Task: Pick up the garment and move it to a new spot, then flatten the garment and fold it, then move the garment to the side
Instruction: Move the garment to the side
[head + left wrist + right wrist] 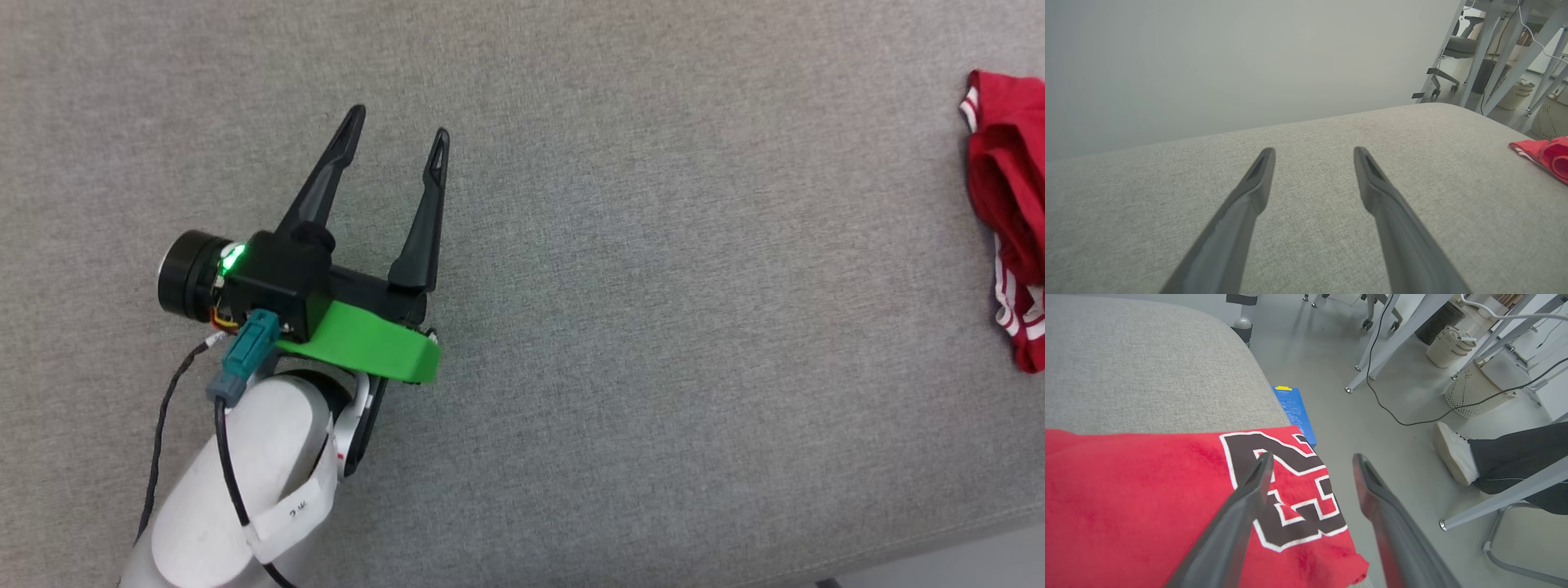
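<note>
The red garment (1008, 212) lies bunched at the right edge of the grey padded surface (637, 286) in the head view, its striped trim showing. In the left wrist view the garment (1545, 157) is a small red heap far right. My left gripper (398, 131) hovers open over bare grey fabric, far left of the garment, with nothing between its fingers. In the right wrist view the garment (1147, 506) spreads below, black white-outlined numbers (1286, 486) at its corner. My right gripper (1310, 461) is open above that corner, over the surface's edge.
Beyond the surface's right edge the floor holds a blue flat object (1295, 412), table legs (1392, 343), cables and woven baskets (1474, 392). A person's foot (1455, 453) in a white shoe rests near a chair frame. A plain wall (1229, 61) stands behind the surface.
</note>
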